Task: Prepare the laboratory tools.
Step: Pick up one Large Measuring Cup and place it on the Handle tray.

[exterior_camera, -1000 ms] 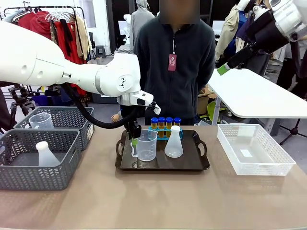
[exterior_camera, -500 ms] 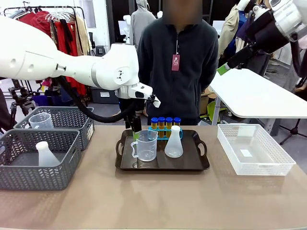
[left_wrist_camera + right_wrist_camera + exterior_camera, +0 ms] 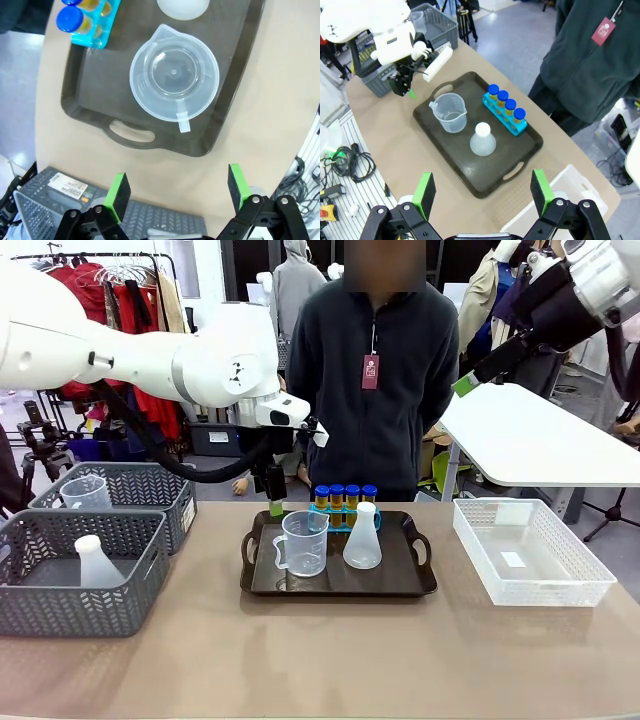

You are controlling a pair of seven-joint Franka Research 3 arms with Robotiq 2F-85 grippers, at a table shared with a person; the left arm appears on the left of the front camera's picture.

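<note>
A clear measuring beaker (image 3: 303, 542) with a handle stands on the left half of the dark tray (image 3: 340, 583). A translucent white conical flask (image 3: 362, 538) stands right of it. Several amber tubes with blue caps (image 3: 345, 497) sit in a blue rack at the tray's far edge. My left gripper (image 3: 273, 502) hangs open above the tray's far left corner and holds nothing. In the left wrist view its gripper (image 3: 177, 187) is clear of the beaker (image 3: 174, 80) below. My right gripper (image 3: 482, 192) is open, high off to the right of the tray (image 3: 470, 172), and also appears at the upper right (image 3: 462, 385).
Two grey woven baskets (image 3: 60, 590) stand at the left, one holding a spare flask (image 3: 95, 562), the other a spare beaker (image 3: 86, 492). A white mesh bin (image 3: 530, 552) sits at the right. A person (image 3: 370, 390) stands behind the tray.
My left gripper opened, let go of the beaker on the tray, and rose almost straight up. The right arm has not moved.
</note>
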